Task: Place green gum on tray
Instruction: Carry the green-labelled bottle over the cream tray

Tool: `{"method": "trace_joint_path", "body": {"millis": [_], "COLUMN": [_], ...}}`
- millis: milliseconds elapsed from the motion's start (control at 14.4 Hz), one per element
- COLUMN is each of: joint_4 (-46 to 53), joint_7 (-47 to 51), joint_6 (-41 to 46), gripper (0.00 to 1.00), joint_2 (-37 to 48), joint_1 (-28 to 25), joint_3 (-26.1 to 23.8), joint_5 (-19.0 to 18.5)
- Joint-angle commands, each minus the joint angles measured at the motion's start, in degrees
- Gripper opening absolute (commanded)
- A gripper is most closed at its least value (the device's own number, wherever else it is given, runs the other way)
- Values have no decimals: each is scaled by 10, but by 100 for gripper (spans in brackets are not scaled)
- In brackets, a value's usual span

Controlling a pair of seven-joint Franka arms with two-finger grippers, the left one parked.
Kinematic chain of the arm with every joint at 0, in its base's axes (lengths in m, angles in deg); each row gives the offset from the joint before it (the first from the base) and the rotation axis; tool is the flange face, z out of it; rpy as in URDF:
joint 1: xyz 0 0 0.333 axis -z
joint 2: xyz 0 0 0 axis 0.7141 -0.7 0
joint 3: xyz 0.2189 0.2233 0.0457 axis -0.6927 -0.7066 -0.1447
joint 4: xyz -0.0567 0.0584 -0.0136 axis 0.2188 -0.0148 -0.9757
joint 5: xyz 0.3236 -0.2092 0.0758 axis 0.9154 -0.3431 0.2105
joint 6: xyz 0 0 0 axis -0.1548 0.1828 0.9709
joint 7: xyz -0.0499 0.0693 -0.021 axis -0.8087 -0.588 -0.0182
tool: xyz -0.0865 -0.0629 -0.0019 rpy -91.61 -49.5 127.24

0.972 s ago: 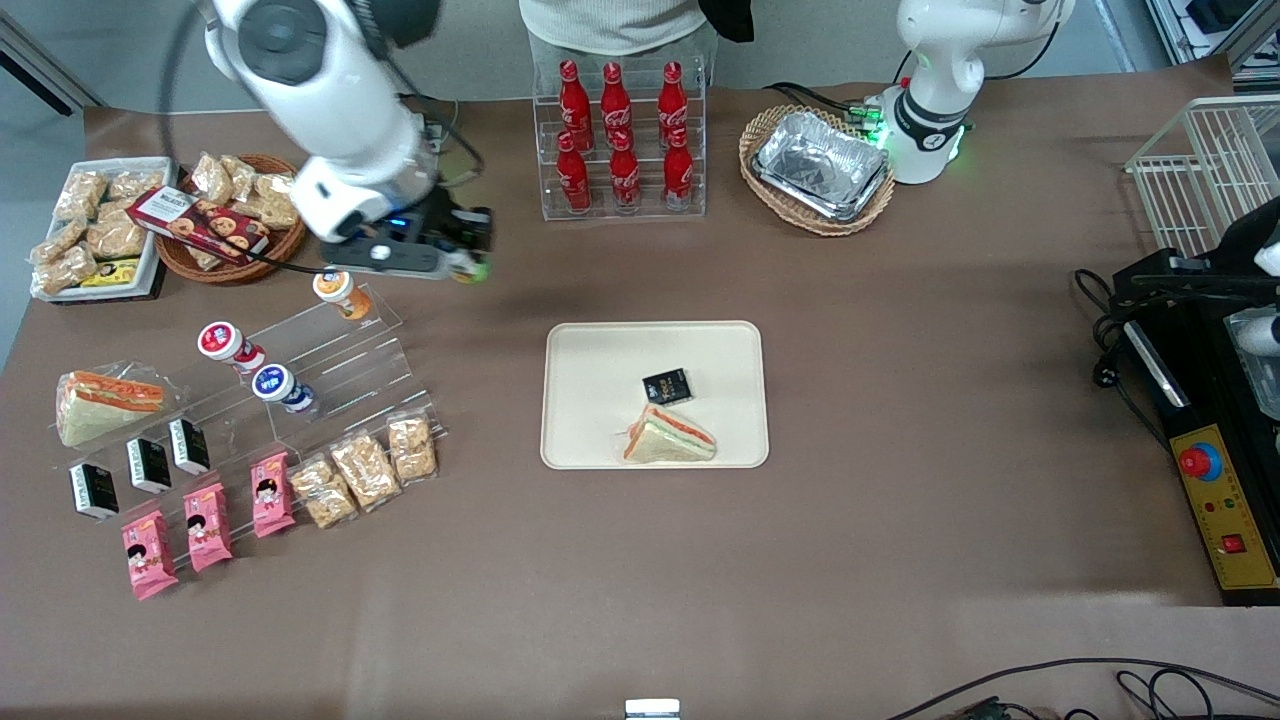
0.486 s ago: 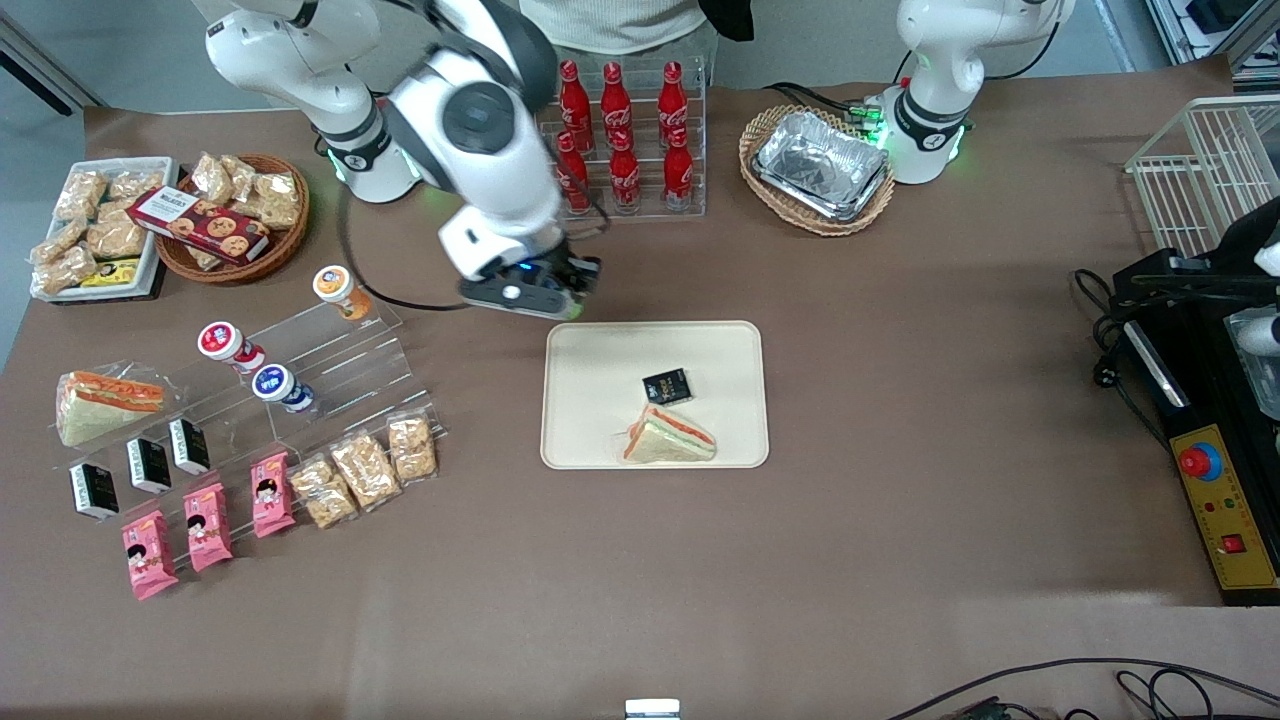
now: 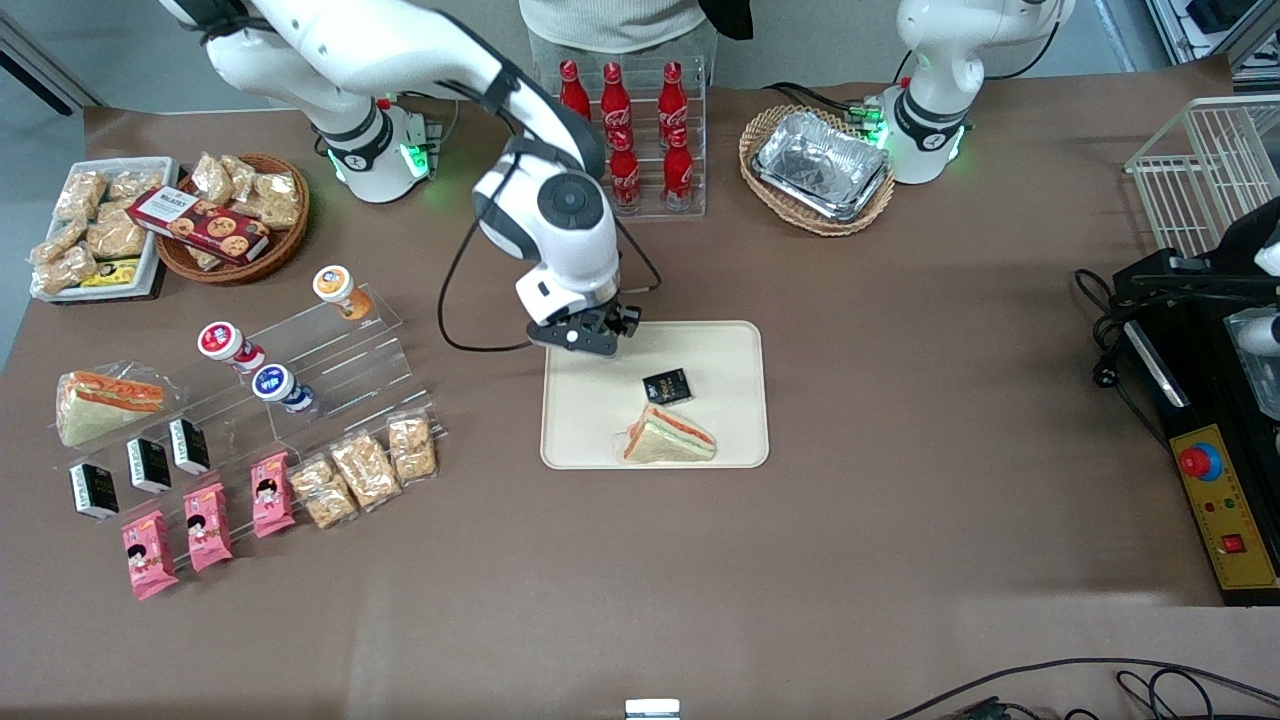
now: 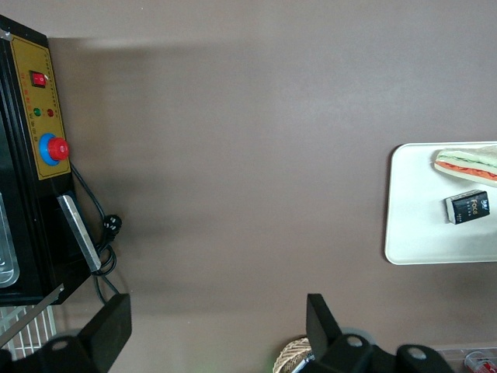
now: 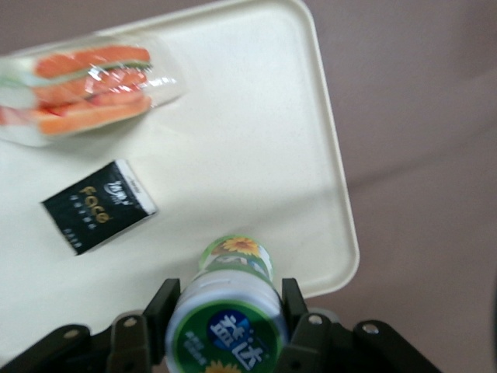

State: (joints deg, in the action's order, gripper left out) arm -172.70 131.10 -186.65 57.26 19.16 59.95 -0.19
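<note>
The green gum is held in the claw, whose fingers are pressed against its sides just below the round lid. In the front view the claw hangs over the tray corner at about ten o'clock from the black packet, with the sandwich nearer the camera; the gum itself is hidden there. The canister is judged to be light, stiff plastic with a smooth, probably slippery label, so the sides near the lid are the sensible place to be gripped. It could roll if it is set down tilted, so an upright release onto bare tray is advised.
</note>
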Motion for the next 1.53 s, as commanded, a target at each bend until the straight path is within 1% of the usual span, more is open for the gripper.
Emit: {"method": "trace_joint_path", "body": {"millis": [0, 208, 278, 347, 694, 833, 903, 972, 1042, 1458], "joint_4": [-54, -59, -59, -59, -59, -59, -59, -59, -59, -59], "joint_7": [16, 39, 40, 41, 47, 47, 49, 60, 66, 66], "joint_6": [-77, -109, -115, -116, -132, -132, -132, -132, -132, -132], "gripper": [36, 36, 36, 36, 36, 39, 55, 92, 99, 99], "joint_2": [-2, -24, -29, -34, -50, -51, -51, -52, -54, -53], "joint_1": [5, 3, 4, 6, 7, 5, 5, 5, 4, 3], "joint_3": [0, 0, 0, 1, 3, 9, 10, 10, 10, 10], "joint_5": [-16, -19, -26, -33, -37, -37, -36, -36, -37, -37]}}
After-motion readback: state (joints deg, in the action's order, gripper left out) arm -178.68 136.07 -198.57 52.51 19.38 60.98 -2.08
